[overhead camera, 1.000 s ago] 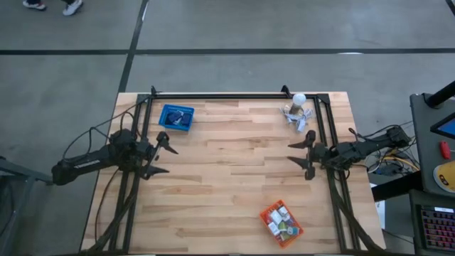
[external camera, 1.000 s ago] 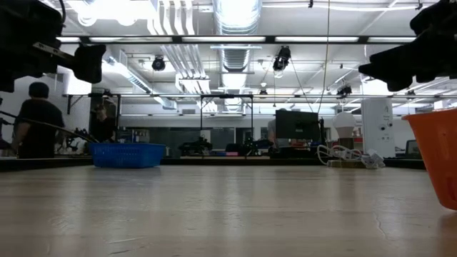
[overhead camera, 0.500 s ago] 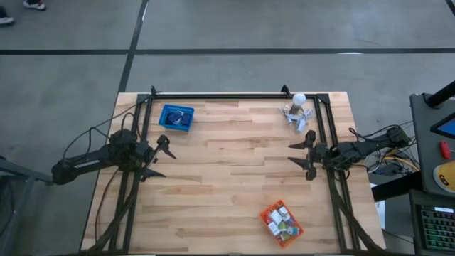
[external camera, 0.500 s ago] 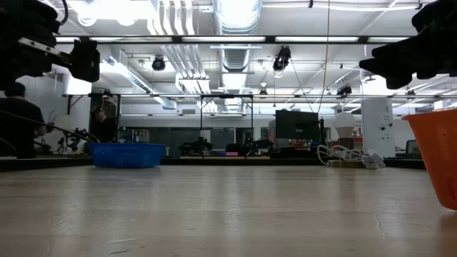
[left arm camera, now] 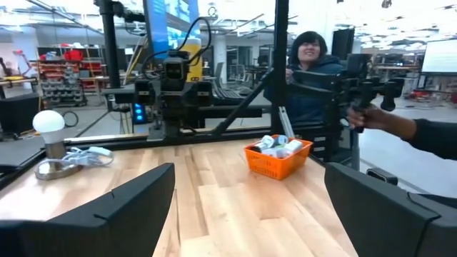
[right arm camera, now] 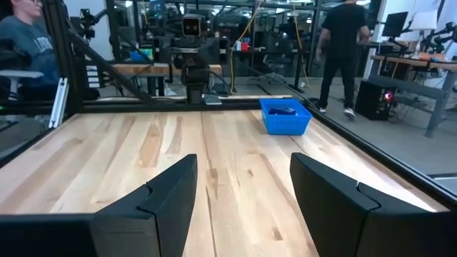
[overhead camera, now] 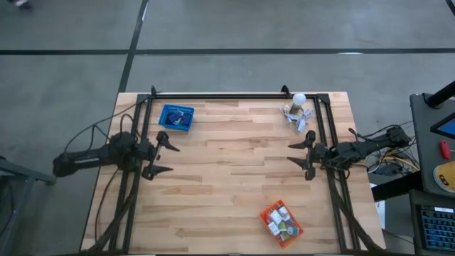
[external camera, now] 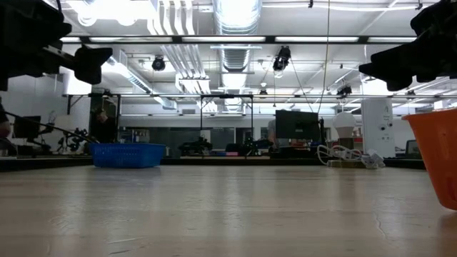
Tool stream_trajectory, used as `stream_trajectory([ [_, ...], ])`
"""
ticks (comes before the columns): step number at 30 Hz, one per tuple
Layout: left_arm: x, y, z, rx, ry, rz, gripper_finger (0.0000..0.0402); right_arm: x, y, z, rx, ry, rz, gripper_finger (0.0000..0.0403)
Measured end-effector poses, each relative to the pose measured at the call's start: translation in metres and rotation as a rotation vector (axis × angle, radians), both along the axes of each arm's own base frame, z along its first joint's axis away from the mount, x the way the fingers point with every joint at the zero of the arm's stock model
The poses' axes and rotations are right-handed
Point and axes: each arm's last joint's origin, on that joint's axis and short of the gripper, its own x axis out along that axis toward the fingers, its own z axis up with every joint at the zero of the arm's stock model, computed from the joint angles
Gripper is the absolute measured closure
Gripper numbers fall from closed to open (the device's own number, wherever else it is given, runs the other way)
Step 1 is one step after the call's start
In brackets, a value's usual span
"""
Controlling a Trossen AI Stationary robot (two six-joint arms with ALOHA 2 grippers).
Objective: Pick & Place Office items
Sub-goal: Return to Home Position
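Observation:
The office items (overhead camera: 281,222) are several tiny boxes and rolls heaped in the orange mesh basket (overhead camera: 270,211) near the table's near right corner; the left wrist view shows them (left arm camera: 277,143) over its rim. The blue mesh basket (overhead camera: 176,118) at the far left holds small dark items. My left gripper (overhead camera: 169,158) hangs open above the table's left side, just nearer than the blue basket. My right gripper (overhead camera: 291,153) hangs open above the right side, facing it. Each wrist view shows only bare wood between the fingers of the left gripper (left arm camera: 248,175) and the right gripper (right arm camera: 243,163).
A white light bulb on a base with white cables around it stands at the far right corner. Black frame rails (overhead camera: 220,95) run along the far edge and both sides. Bare wood lies between the two grippers. People (left arm camera: 308,64) and a hand (left arm camera: 378,120) show beyond the table.
My left gripper has shifted slightly back and forth above the table's left side and ends a little farther toward the right, still open. A person in the room behind has walked out of the low view. The baskets have stayed put.

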Motion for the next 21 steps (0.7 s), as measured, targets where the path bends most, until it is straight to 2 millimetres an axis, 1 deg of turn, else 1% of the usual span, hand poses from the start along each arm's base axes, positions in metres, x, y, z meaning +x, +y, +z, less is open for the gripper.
stream_trajectory([
  [5,0.0006,-0.0043,-0.0004,0.001,0.002,-0.006,0.0035,0.0003,0.0001,-0.0004,-0.004,0.005,0.0,0.0184],
  [8,0.001,-0.006,-0.0008,0.003,0.005,0.012,0.0035,0.0002,0.0001,-0.0002,-0.037,0.008,0.001,0.0184],
  [12,0.0011,-0.0086,-0.0012,0.016,0.005,-0.011,0.0035,0.0002,0.0001,-0.0003,-0.082,0.014,0.001,0.0184],
  [21,0.0011,-0.0089,-0.0012,-0.011,0.012,-0.014,0.0035,0.0002,0.0002,-0.0003,-0.131,0.02,0.003,0.0184],
])
